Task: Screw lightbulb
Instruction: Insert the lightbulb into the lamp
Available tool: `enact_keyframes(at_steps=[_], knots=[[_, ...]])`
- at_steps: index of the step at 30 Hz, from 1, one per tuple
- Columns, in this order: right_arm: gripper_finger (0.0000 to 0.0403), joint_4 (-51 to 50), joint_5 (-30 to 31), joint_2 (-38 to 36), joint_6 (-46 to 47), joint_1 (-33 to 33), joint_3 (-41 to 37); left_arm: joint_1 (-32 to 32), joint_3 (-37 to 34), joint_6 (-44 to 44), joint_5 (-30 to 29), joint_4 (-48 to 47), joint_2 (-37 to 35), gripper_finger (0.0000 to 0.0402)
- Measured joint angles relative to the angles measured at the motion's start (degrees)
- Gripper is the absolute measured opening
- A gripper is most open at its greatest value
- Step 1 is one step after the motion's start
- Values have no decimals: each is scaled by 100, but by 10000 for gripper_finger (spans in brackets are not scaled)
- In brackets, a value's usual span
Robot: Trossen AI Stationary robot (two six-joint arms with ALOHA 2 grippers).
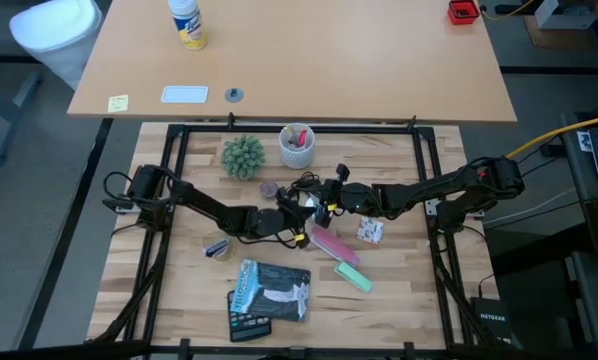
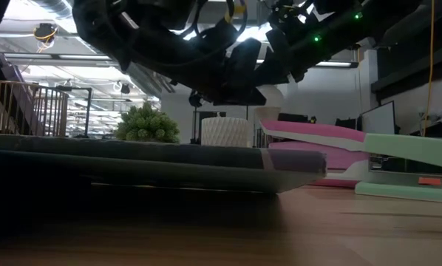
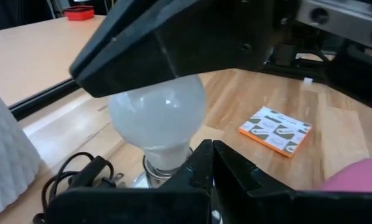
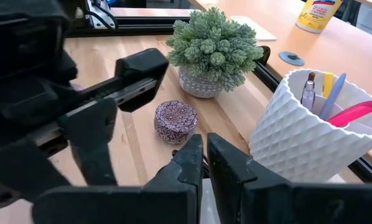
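- The bulb [image 3: 158, 118] stands base-down at mid-tabletop [image 1: 399, 280], its screw base in or on a fitting; how deep it sits cannot be told.
- Left pincer [image 3: 212, 163]: fingers together, empty, just in front of the bulb's base.
- Right pincer [image 4: 204, 155]: fingers nearly together, holding nothing visible, close by.
- Judgement: seating appears begun; the final turns are unconfirmed.

The lightbulb [image 3: 158, 121] is showing a frosted, matt white glass with a soft sheen, sitting over a silvery metal base. The table [image 1: 399, 265] is looking like pale, smooth wood with visible grain, framed by matt black metal rails [image 1: 299, 129]. The white cup [image 4: 310, 134] is presenting a ridged, matt surface, and the pink stapler [image 2: 317, 144] is gleaming like glossy plastic.
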Motion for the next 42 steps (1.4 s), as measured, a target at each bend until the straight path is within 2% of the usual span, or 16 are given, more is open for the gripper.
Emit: enact_keyframes(at_steps=[6,19,30,42], knots=[[28,0,-5,2,-2,0,-2,77,0,14,-2,1,0,1],[28,-175,-188,0,58,-4,-2,100,0,44,-590,-70,0,1],[28,-245,-191,-4,146,-3,-1,100,0,180,-793,-89,0,0],[28,-247,-317,-4,142,-2,-2,102,0,1070,-826,-111,0,0]])
